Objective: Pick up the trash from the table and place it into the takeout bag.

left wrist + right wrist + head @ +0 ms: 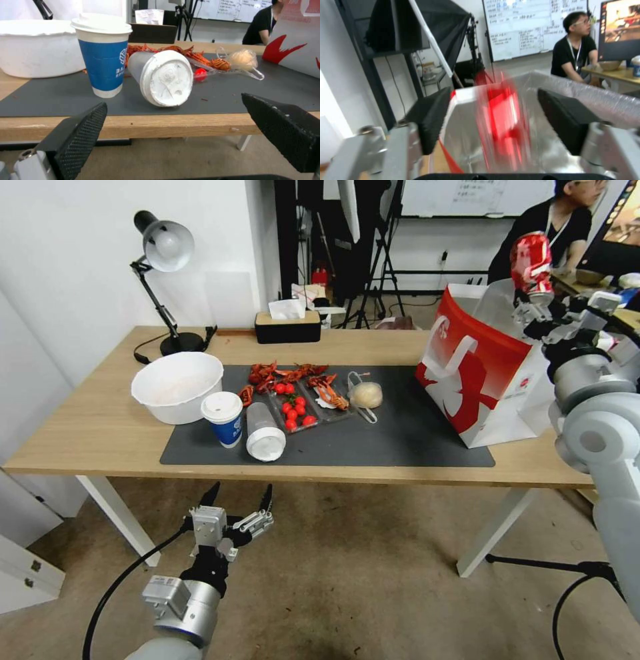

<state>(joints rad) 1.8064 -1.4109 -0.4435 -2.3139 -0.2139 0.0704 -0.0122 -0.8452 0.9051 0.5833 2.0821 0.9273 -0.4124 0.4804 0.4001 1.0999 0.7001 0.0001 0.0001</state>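
My right gripper (533,295) is up over the mouth of the takeout bag (487,373), open, with the red soda can (531,260) loose and blurred between its spread fingers (430,117). The bag stands at the right end of the table (87,433). A white bowl stands at the left edge of the dark mat (400,440); on the mat are an upright blue-white lidded cup (223,419), a clear white-lidded cup (263,432) lying on its side, and a bagged bun (366,395). My left gripper (240,499) is held open in front of the table's front edge, facing the two cups (165,77).
Crayfish shells (287,375) and a tray of cherry tomatoes (293,410) lie mid-mat. A desk lamp (163,253) and a tissue box (288,325) stand at the back edge. A person sits behind the bag. Bare floor lies under my left arm.
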